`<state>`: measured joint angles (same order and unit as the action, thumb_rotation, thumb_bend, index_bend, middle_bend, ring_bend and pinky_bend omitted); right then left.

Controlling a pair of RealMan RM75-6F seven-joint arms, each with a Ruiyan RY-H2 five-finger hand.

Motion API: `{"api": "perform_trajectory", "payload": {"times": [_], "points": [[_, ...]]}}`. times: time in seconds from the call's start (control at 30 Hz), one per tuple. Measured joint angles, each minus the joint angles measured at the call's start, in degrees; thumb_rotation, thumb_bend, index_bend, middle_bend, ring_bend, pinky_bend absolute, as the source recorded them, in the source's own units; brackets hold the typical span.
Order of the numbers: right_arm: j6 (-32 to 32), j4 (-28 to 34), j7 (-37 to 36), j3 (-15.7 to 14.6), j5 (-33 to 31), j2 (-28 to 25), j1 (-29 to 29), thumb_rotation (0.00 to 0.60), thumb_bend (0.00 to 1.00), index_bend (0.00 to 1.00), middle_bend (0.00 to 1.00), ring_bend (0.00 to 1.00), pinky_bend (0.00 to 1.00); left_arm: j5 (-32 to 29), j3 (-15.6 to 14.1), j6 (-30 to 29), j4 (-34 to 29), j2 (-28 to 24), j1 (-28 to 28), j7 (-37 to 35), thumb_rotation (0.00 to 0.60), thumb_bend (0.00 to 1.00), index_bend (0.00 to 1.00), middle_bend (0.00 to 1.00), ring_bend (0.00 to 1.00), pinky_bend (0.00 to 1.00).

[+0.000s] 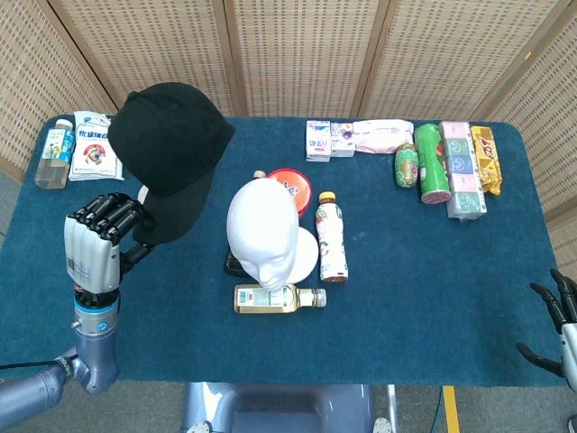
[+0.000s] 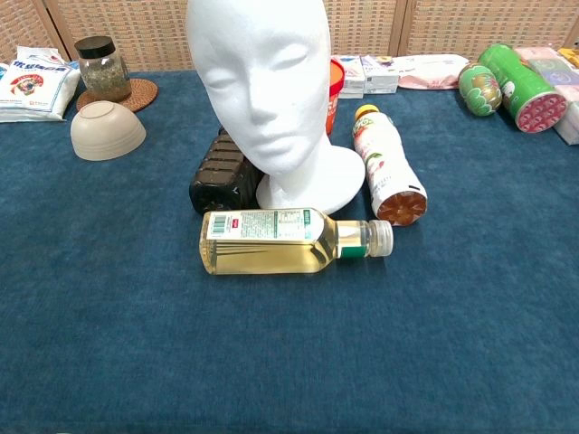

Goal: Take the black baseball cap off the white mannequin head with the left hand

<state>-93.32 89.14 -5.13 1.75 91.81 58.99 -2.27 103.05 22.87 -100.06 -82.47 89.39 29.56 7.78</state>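
Note:
The black baseball cap (image 1: 167, 144) hangs in the air at the left of the head view, well clear of the white mannequin head (image 1: 262, 225). My left hand (image 1: 97, 248) grips its brim from below, fingers curled around the edge. The mannequin head (image 2: 261, 81) stands bare in the middle of the table, facing the front edge. Neither the cap nor the left hand shows in the chest view. My right hand (image 1: 561, 320) hovers at the right front corner with its fingers spread and nothing in it.
A yellow bottle (image 2: 289, 242) lies in front of the mannequin, a dark bottle (image 2: 222, 172) on its left, an orange-capped bottle (image 2: 387, 167) on its right. A bowl (image 2: 107, 129), a jar on a coaster (image 2: 102, 68) and packets sit back left; cans and boxes (image 1: 442, 167) back right.

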Motion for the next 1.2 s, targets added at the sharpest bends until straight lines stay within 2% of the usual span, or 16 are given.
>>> {"api": "perform_trajectory", "payload": {"times": [0.2, 0.4, 0.53, 0.7, 0.93, 1.03, 1.1, 1.13, 1.2], "points": [[0.2, 0.1, 0.7, -0.2, 0.4, 0.2, 0.1, 0.6, 0.0, 0.16, 0.01, 0.0, 0.0, -3.3, -1.4, 0.9, 9.7, -1.3, -1.3, -6.2, 0.6, 0.4, 0.83, 0.72, 0.56, 0.71], [0.4, 0.4, 1.7, -0.3, 0.6, 0.4, 0.2, 0.6, 0.0, 0.16, 0.01, 0.0, 0.0, -4.0, -5.4, 3.4, 20.4, -0.6, -1.4, -12.2, 0.6, 0.4, 0.83, 0.72, 0.56, 0.71], [0.7, 0.4, 2.0, -0.4, 0.4, 0.5, 0.3, 0.6, 0.0, 0.16, 0.01, 0.0, 0.0, -4.5, -7.9, 5.4, 26.7, 2.2, -1.0, -14.7, 0.6, 0.4, 0.83, 0.72, 0.56, 0.71], [1.1, 0.6, 2.2, -0.5, 0.2, 0.5, 0.4, 0.6, 0.0, 0.16, 0.01, 0.0, 0.0, -4.5, -10.0, 6.1, 31.1, 5.9, 0.0, -15.1, 0.6, 0.4, 0.83, 0.72, 0.56, 0.71], [1.2, 0.7, 1.8, -0.5, 0.1, 0.4, 0.4, 0.6, 0.0, 0.16, 0.01, 0.0, 0.0, -4.3, -12.4, 8.3, 33.9, 8.4, 0.7, -9.8, 0.6, 0.4, 0.83, 0.71, 0.55, 0.69], [1.1, 0.7, 1.5, -0.5, 0.0, 0.2, 0.3, 0.6, 0.0, 0.16, 0.01, 0.0, 0.0, -4.4, -13.7, 9.4, 34.5, 9.3, 0.9, -7.6, 0.6, 0.39, 0.83, 0.65, 0.49, 0.64], [1.0, 0.7, 1.3, -0.4, 0.0, 0.1, 0.3, 0.6, 0.0, 0.16, 0.01, 0.0, 0.0, -4.5, -14.3, 10.2, 34.4, 9.5, 0.8, -6.6, 0.6, 0.36, 0.8, 0.56, 0.41, 0.58], [0.9, 0.7, 1.2, -0.4, -0.1, 0.1, 0.3, 0.6, 0.0, 0.16, 0.01, 0.0, 0.0, -4.7, -14.5, 10.8, 34.1, 9.4, 0.8, -5.9, 0.6, 0.35, 0.77, 0.52, 0.38, 0.56], [1.0, 0.7, 1.1, -0.5, 0.0, 0.0, 0.3, 0.6, 0.0, 0.16, 0.01, 0.0, 0.0, -4.9, -14.8, 11.5, 33.3, 9.1, 0.8, -4.5, 0.6, 0.29, 0.59, 0.37, 0.27, 0.49]]}}
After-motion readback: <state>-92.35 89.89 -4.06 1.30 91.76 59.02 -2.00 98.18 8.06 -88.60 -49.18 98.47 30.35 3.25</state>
